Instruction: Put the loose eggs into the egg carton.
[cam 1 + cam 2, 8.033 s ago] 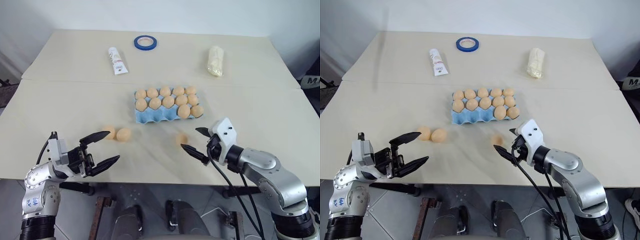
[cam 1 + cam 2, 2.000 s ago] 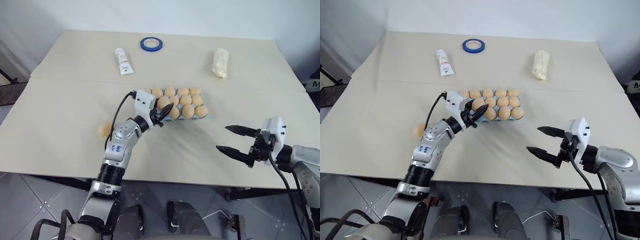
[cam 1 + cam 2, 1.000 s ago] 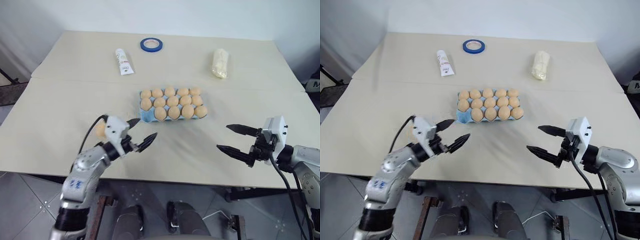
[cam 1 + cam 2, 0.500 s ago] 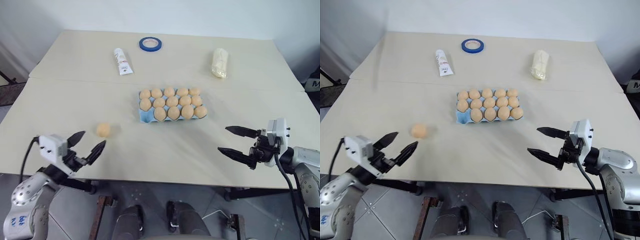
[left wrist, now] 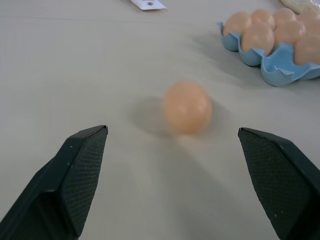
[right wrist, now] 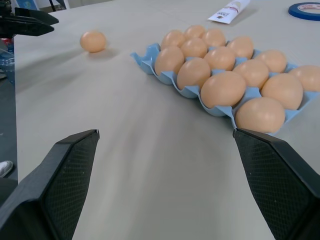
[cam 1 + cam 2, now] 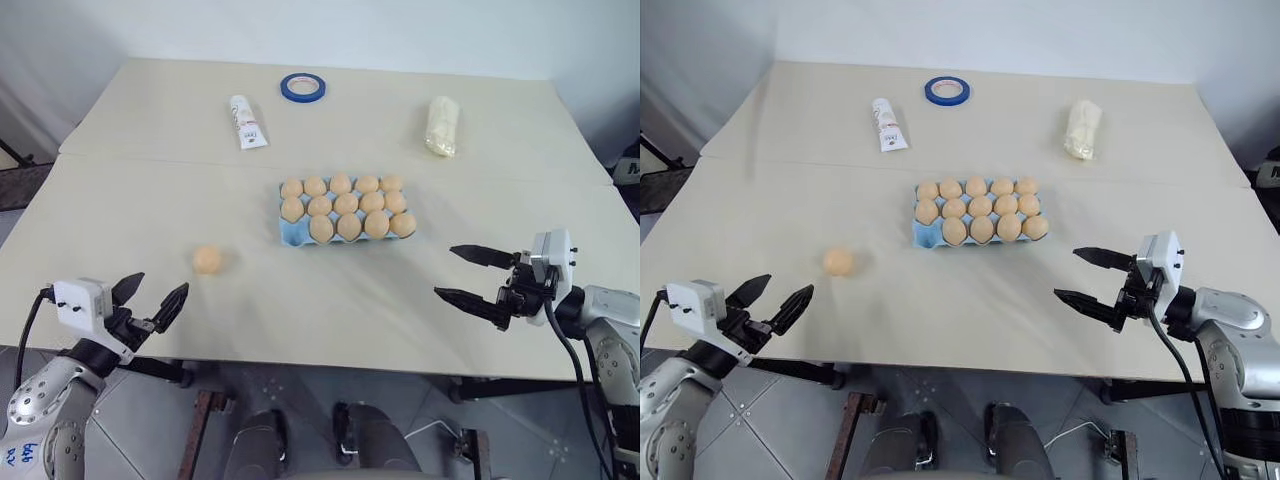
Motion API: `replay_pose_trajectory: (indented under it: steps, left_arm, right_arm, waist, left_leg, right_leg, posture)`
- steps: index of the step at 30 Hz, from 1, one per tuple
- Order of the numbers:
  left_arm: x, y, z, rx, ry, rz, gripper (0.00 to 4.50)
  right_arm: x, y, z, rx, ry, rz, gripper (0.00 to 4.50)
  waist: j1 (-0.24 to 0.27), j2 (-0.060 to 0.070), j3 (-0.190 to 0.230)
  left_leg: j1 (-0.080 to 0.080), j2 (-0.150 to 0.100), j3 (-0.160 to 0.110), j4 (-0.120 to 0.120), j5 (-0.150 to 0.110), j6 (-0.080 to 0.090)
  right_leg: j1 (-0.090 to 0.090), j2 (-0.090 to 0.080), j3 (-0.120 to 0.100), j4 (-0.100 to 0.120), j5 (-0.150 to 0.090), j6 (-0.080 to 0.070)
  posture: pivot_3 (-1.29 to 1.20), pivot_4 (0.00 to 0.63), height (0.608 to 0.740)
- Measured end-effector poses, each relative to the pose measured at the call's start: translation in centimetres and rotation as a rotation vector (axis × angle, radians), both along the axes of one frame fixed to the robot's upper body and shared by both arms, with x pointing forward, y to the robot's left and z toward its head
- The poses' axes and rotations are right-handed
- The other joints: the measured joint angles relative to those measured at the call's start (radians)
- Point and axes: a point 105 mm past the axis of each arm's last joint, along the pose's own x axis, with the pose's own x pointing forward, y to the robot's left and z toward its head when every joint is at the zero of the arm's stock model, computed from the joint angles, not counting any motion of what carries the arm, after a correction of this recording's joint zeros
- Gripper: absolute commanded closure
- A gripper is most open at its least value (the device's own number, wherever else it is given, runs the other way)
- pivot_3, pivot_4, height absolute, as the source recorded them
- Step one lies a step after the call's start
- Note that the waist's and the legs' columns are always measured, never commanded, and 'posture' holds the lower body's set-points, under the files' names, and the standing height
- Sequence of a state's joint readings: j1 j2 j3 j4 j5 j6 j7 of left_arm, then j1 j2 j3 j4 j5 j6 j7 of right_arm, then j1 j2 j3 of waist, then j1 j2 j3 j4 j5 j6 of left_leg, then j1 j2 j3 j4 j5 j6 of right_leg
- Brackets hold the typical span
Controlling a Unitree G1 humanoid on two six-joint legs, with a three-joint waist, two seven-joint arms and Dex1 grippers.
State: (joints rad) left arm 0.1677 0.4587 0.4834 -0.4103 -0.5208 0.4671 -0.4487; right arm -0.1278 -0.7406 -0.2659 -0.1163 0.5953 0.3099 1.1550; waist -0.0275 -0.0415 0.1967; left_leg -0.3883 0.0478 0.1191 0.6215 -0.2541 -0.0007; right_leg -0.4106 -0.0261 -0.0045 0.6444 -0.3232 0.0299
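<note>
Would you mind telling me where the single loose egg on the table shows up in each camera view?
Left eye view: loose egg, left of the egg carton.
Right eye view: egg, again left of the carton.
Left wrist view: egg, ahead between the two fingers.
Right wrist view: egg, left of the carton.
Shared landmark: the carton's one empty corner cup, the corner nearest the egg.

Far end of the table (image 7: 130, 200), a blue tape ring (image 7: 303, 87) lies flat near the back edge, hole up. Just beside it, toward the left and a touch nearer, a white tube (image 7: 245, 121) lies on its side, flat crimped end nearest, some print along it too small to read. Across on the right, well apart from both, a pale lumpy bag (image 7: 441, 125) lies lengthwise. A seam runs across the cream tabletop in front of all three. Grey tiled floor (image 7: 300, 400) below the near edge
</note>
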Motion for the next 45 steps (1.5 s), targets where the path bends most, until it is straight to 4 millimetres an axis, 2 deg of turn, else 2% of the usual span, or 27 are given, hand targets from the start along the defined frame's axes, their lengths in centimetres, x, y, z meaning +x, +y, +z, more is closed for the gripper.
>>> replay_pose_trajectory:
  steps: [2,5,11,17,20,24,26,27,32,38,40,45]
  left_arm:
    - [2.1,-1.0,0.8,0.024,-0.002,-0.026,0.05]
    - [3.4,-1.7,1.7,0.049,-0.012,-0.045,0.05]
    - [5.6,-2.7,0.7,0.058,0.043,-0.066,0.05]
    - [7.1,-2.8,-1.1,0.098,0.128,-0.067,0.05]
    - [7.7,-2.8,-1.7,0.115,0.152,-0.071,0.69]
    - [8.0,-3.1,-1.9,0.121,0.161,-0.091,2.02]
    - [8.0,-3.1,-1.9,0.122,0.16,-0.092,2.61]
    - [8.1,-3.1,-1.8,0.123,0.159,-0.093,2.75]
    - [8.4,-3.8,-0.8,0.124,0.113,-0.143,2.81]
    - [10.1,-6.9,4.6,0.132,-0.125,-0.371,2.81]
    - [10.8,-8.3,5.1,0.146,-0.147,-0.447,2.81]
    - [12.3,-11.8,4.5,0.118,-0.16,-0.626,2.81]
  right_arm:
    - [0.0,0.0,-0.1,-0.002,0.002,-0.003,0.0]
    - [0.0,0.1,0.0,-0.003,-0.001,-0.003,0.0]
    - [-0.1,0.0,-0.2,-0.005,0.002,-0.018,0.0]
    - [-0.2,0.1,-0.2,-0.01,-0.004,-0.031,0.0]
    - [-0.3,0.1,-0.3,-0.011,-0.001,-0.038,0.0]
    - [-0.3,0.2,-0.2,-0.012,-0.006,-0.039,0.0]
    - [-0.3,0.2,-0.2,-0.012,-0.007,-0.04,0.0]
    - [-0.3,0.2,-0.2,-0.012,-0.007,-0.041,0.0]
    - [-0.3,0.2,-0.3,-0.013,-0.005,-0.046,0.0]
    - [-0.2,0.2,-0.1,-0.013,-0.01,-0.052,0.0]
    - [-0.1,0.2,0.0,-0.01,-0.016,-0.051,0.0]
    - [-0.1,0.6,0.0,0.005,-0.024,-0.044,0.0]
  waist:
    - [0.005,0.0,0.0]
    - [-0.001,0.0,0.0]
    - [-0.001,0.001,0.0]
    - [0.0,0.001,0.0]
    - [0.0,0.001,0.0]
    - [-0.001,0.001,0.0]
    - [0.0,0.001,0.0]
    - [0.0,0.001,0.0]
    - [0.0,0.001,0.0]
    - [0.003,0.001,0.0]
    - [0.003,0.001,0.0]
    - [-0.001,0.0,0.0]
  left_leg:
    - [0.0,0.0,-0.002,0.001,0.002,0.001]
    - [0.0,0.0,0.0,0.001,0.002,0.002]
    - [0.001,0.0,0.0,0.0,0.003,0.002]
    - [0.001,0.0,0.0,0.0,0.003,0.002]
    - [0.0,0.0,0.0,0.0,0.003,0.002]
    - [0.001,0.0,0.0,0.0,0.003,0.002]
    - [0.001,0.0,0.0,0.0,0.003,0.002]
    - [0.001,0.0,0.0,0.0,0.003,0.002]
    - [0.001,0.0,0.0,0.001,0.003,0.002]
    - [0.001,-0.001,0.0,0.003,0.003,0.002]
    - [0.001,-0.001,0.001,0.005,0.003,0.002]
    - [0.0,0.0,0.001,0.007,0.003,0.003]
  right_leg:
    - [0.0,0.0,-0.001,0.001,0.0,0.0]
    - [0.001,0.0,-0.001,0.001,0.001,0.001]
    - [0.0,0.001,-0.001,0.002,0.001,0.001]
    - [0.0,0.0,0.0,0.002,0.001,0.001]
    - [0.0,0.0,-0.001,0.002,0.001,0.001]
    - [0.0,0.0,-0.001,0.002,0.001,0.001]
    - [0.0,0.0,-0.001,0.003,0.001,0.001]
    - [0.0,0.0,-0.001,0.003,0.001,0.001]
    - [0.0,0.0,-0.001,0.003,0.001,0.001]
    - [0.001,0.0,-0.001,0.005,0.001,0.001]
    - [0.001,0.0,-0.001,0.006,0.001,0.002]
    - [0.0,0.001,-0.001,0.008,0.001,0.002]
  posture:
    - [0.0,0.15,0.74]
    - [0.0,0.15,0.74]
    - [0.0,0.15,0.74]
    - [0.0,0.15,0.74]
    - [0.0,0.15,0.74]
    - [0.0,0.15,0.74]
    - [0.0,0.15,0.74]
    - [0.0,0.15,0.74]
    - [0.0,0.15,0.74]
    - [0.0,0.15,0.74]
    - [0.0,0.15,0.74]
    - [0.0,0.15,0.74]
